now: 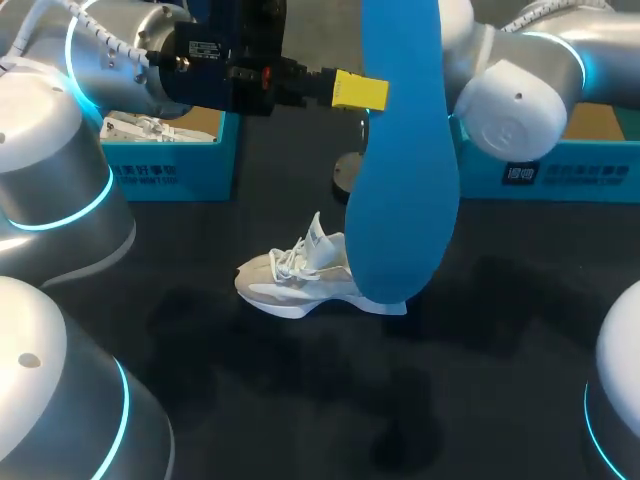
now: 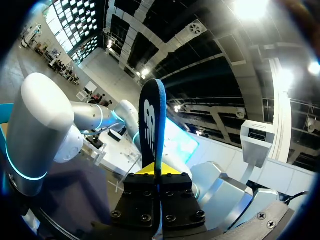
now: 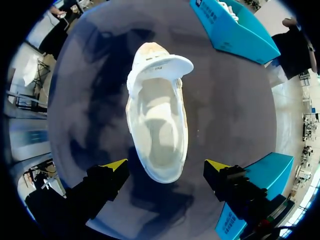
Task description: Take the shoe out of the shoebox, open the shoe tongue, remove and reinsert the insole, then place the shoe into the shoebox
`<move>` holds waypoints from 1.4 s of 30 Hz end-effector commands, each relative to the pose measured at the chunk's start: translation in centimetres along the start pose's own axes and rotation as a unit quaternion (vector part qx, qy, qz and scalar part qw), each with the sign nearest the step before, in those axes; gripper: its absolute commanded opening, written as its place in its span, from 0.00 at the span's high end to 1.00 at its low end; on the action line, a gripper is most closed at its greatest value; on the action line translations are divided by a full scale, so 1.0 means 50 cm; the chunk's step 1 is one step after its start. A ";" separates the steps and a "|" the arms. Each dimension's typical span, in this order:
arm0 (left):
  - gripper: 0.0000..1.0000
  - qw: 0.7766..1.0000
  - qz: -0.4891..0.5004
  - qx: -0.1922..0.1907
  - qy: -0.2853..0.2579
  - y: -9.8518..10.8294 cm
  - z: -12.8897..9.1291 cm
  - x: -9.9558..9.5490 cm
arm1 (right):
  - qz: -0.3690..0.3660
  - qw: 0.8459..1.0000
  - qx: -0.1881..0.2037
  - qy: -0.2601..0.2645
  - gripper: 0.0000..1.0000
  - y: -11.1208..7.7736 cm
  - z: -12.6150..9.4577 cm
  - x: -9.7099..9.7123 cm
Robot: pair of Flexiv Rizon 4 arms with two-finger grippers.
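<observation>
White and pale grey, the shoe (image 1: 300, 275) rests on its sole near the middle of the dark worktop (image 1: 470, 400), outside both shoeboxes. Seen from straight above, its tongue (image 3: 161, 62) is folded forward towards the toe, so the mouth gapes and the bare footbed shows. The shoe is empty and ready to take something in.

The blue insole (image 1: 400, 170) is held roughly flat in the air over the shoe's heel side. It is pinched at its side edge by the left end effector (image 2: 156, 172), whose fingers are clenched flat on its two faces. Held flat and high above the table, it is not lined up to go into the opening, so I judge the reinsertion step to be still to come.

The right end effector (image 3: 166, 166) hovers above the heel. Its yellow-tipped fingers are spread wide on either side of the shoe and grasp nothing. That straddling position would let it steady the shoe, or keep the collar open, as the insole goes in.

Further out, a teal shoebox (image 1: 170, 170) stands at the far left with something white in it. Another (image 1: 570, 170) stands at the far right. Both are well apart from the shoe.
</observation>
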State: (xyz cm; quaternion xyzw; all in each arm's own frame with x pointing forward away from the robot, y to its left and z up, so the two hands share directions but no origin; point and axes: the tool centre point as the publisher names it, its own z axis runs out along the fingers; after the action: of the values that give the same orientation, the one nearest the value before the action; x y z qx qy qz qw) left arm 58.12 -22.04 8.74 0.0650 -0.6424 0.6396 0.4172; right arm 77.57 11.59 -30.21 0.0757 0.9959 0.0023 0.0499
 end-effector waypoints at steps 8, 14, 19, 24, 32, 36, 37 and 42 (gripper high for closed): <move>1.00 1.000 0.000 0.001 0.001 0.001 0.000 -0.001 | 0.000 1.000 0.000 -0.001 0.00 -0.002 0.000 0.001; 1.00 1.000 0.000 0.001 0.001 0.001 0.000 -0.001 | 0.000 1.000 0.000 -0.001 0.00 -0.002 0.000 0.001; 1.00 1.000 0.000 0.001 0.001 0.001 0.000 -0.001 | 0.000 1.000 0.000 -0.001 0.00 -0.002 0.000 0.001; 1.00 1.000 0.000 0.001 0.001 0.001 0.000 -0.001 | -0.007 1.000 0.007 -0.005 0.00 0.013 0.012 -0.014; 1.00 1.000 0.000 0.001 0.001 0.001 0.000 -0.001 | -0.020 0.999 0.009 -0.026 0.00 0.064 0.023 -0.064; 1.00 1.000 0.000 0.001 0.001 0.001 0.000 -0.001 | -0.025 0.999 0.011 -0.027 0.00 0.080 0.043 -0.070; 1.00 1.000 0.000 0.001 0.001 0.001 0.000 -0.001 | -0.025 0.999 0.011 -0.027 0.00 0.084 0.049 -0.069; 1.00 1.000 0.000 0.001 0.001 0.001 0.000 -0.001 | -0.024 0.999 0.010 -0.023 0.00 0.092 0.085 -0.056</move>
State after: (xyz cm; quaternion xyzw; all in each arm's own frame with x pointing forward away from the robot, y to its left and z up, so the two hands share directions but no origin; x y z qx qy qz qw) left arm 58.12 -22.04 8.74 0.0649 -0.6424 0.6396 0.4172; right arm 81.25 14.90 -32.64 0.0510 0.9961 -0.0073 0.0710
